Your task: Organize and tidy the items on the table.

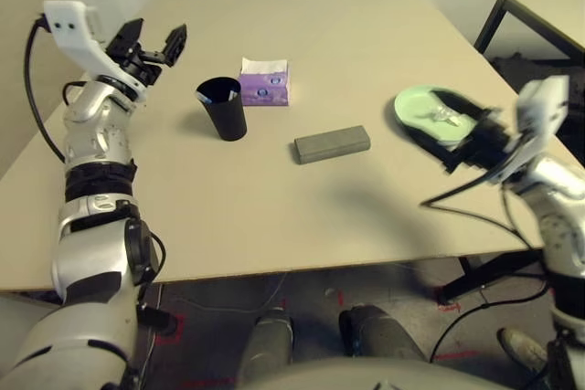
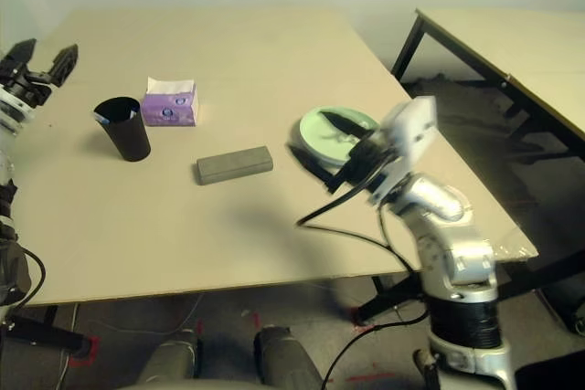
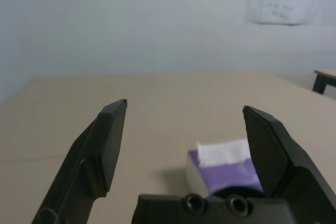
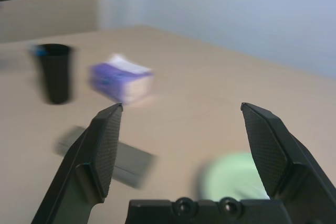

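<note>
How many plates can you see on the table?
1: a light-green plate near the table's right edge, with the right gripper raised in front of it. A second plate could be hidden under it; I can't tell.

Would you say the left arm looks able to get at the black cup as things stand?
Probably yes: the left gripper hangs open above the table, beside the black cup, with bare tabletop between them. The purple tissue pack sits on the cup's other side.
</note>
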You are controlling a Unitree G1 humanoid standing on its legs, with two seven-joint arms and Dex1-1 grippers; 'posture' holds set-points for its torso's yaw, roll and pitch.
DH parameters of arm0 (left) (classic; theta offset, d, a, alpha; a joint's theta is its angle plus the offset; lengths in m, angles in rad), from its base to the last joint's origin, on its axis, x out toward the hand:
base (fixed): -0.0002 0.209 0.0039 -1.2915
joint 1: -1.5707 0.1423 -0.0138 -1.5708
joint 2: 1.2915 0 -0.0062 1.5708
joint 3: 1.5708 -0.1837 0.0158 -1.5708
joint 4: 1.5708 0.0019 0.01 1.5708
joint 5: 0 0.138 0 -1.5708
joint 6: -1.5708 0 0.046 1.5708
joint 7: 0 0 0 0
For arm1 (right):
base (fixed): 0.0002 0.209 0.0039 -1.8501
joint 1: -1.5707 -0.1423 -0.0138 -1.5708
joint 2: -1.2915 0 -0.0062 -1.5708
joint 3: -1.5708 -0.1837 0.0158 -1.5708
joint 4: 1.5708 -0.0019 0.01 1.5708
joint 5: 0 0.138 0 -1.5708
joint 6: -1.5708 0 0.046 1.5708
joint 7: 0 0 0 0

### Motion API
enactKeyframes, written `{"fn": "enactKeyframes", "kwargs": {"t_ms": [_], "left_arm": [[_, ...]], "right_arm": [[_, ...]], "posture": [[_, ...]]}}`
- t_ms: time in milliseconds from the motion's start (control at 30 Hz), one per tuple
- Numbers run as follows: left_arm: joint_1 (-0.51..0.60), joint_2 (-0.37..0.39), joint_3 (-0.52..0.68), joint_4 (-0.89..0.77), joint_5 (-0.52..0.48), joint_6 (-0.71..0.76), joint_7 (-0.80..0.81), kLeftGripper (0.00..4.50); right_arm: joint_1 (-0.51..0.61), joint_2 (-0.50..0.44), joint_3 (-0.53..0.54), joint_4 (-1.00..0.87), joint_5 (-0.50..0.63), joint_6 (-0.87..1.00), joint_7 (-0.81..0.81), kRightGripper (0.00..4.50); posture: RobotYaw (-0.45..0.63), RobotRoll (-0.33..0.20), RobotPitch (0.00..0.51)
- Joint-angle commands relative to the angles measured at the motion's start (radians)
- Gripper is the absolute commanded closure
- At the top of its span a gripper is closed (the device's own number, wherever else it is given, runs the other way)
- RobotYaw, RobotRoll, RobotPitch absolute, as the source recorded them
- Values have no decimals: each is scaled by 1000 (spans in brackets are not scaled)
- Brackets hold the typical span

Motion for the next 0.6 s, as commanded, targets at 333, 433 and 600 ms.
{"fn": "enactKeyframes", "kwargs": {"t_ms": [333, 433, 600], "left_arm": [[406, -32, 132, -346, -108, 106, 35, 32], [500, -46, 152, -384, -110, 100, 48, 32], [632, -51, 166, -406, -94, 83, 54, 32]], "right_arm": [[-118, -122, -95, 840, -146, -448, 191, 0], [-184, -127, -80, 1018, -180, -562, 238, 0], [-246, -133, -64, 1236, -230, -691, 278, 0]], "posture": [[-74, 0, 65], [-58, 0, 66], [1, 0, 71]]}}
